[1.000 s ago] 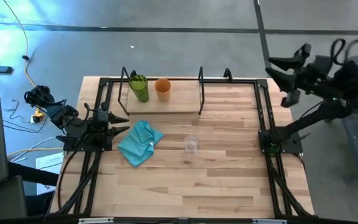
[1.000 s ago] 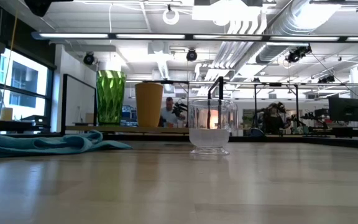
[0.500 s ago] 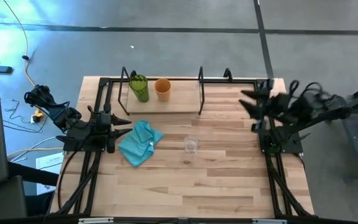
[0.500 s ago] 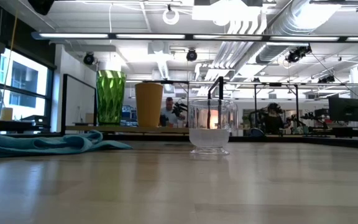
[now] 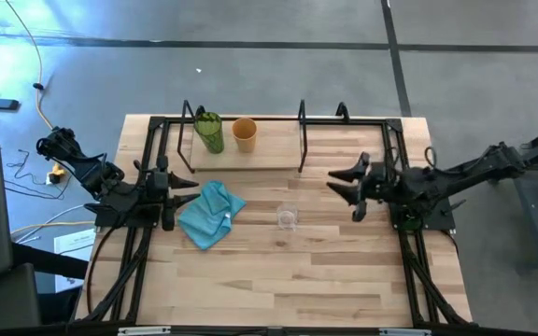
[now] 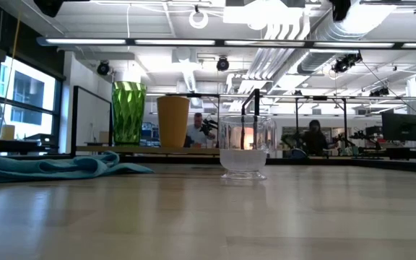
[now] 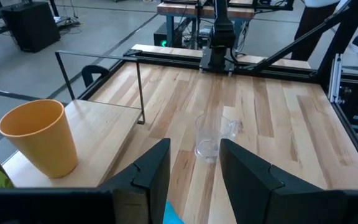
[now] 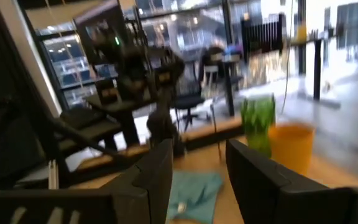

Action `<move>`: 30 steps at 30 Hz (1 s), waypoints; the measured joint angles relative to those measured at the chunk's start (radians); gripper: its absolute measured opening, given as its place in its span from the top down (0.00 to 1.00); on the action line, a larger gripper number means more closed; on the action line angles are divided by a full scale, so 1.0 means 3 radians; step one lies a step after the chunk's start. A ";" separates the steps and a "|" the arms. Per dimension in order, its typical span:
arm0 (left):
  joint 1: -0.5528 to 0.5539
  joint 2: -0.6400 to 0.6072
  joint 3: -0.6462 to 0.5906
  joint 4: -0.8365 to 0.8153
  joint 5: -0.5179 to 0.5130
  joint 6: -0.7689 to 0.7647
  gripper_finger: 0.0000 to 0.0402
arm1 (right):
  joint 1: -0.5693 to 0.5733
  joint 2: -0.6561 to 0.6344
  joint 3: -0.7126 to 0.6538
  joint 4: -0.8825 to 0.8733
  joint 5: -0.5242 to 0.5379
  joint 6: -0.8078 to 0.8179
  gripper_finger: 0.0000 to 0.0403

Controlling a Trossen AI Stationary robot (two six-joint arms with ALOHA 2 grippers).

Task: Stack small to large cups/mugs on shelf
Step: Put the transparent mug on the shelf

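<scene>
Left gripper (image 5: 187, 188) at the table's left edge, fingers spread, holding nothing. Beside it, blue cloth (image 5: 210, 213). On the shelf (image 5: 269, 149) at the back: green tumbler (image 5: 209, 132), orange cup (image 5: 244, 133). Clear glass (image 5: 288, 217) mid-table, alone. Right gripper (image 5: 346, 187) right of the glass, fingers spread, empty.

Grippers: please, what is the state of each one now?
Left gripper: open, holding nothing, beside the blue cloth.
Right gripper: open, holding nothing, above the table.
</scene>
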 joint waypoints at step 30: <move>0.0000 0.0000 0.0000 -0.0016 0.0000 0.0028 0.68 | 0.1244 0.1859 -0.0245 0.0251 0.1735 0.2122 0.65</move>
